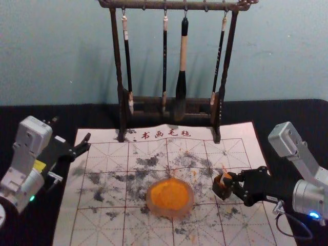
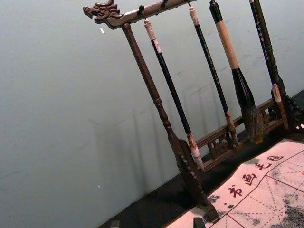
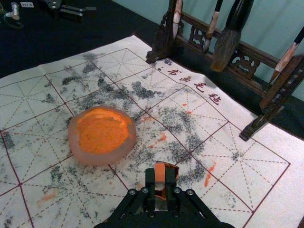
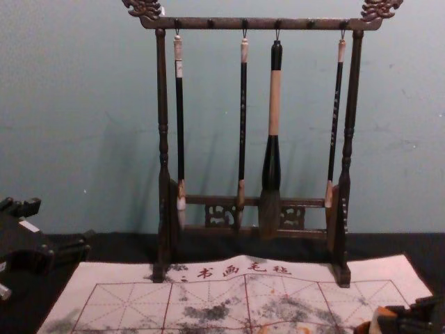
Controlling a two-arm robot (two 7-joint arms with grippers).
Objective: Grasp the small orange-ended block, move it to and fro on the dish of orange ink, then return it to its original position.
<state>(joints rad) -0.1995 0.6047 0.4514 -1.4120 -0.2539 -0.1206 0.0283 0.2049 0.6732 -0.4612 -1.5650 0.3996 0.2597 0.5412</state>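
Observation:
My right gripper (image 1: 230, 180) is at the right of the mat, shut on a small dark brown block (image 1: 220, 190) with orange on it. In the right wrist view the gripper (image 3: 160, 183) has the orange face of the block (image 3: 160, 172) between its fingers; whether the block touches the mat, I cannot tell. Left of it, apart from the block, the round dish of orange ink (image 1: 170, 197) rests on the mat; the right wrist view also has the dish (image 3: 101, 135). My left gripper (image 1: 87, 144) is idle at the mat's upper left edge, open, its fingertips apart at the left wrist view's border.
A white calligraphy mat (image 1: 115, 154) with red grid lines and grey and orange smudges covers the middle of the black table (image 1: 246, 114). Behind, a dark wooden rack (image 4: 165, 139) stands at the mat's far edge with several hanging brushes, among them a thick one (image 4: 274, 104).

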